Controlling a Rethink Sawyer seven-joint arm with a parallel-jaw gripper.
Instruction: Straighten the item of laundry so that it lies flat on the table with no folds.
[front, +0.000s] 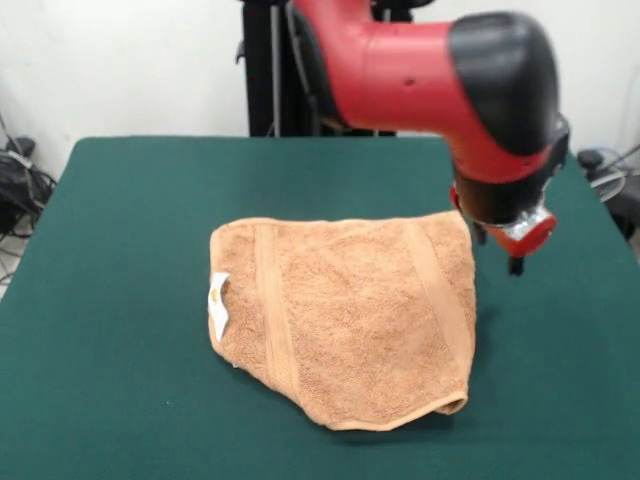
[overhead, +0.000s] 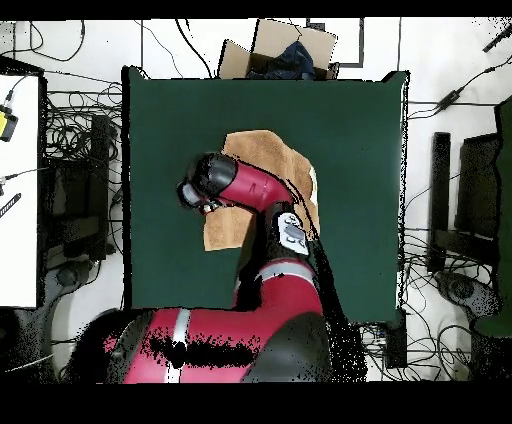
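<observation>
The hand (front: 515, 262) hangs just beside the towel's (front: 350, 315) far right corner; it is spread open. The towel lies near the middle of the green counter (front: 110, 300), rumpled, edges curled under, its white label (front: 218, 305) at the left edge.

The towel (front: 360, 320) is rough, looped tan terry cloth; the desk (front: 120, 400) wears matt green felt; the arm (front: 420, 70) looks like glossy plastic.
</observation>
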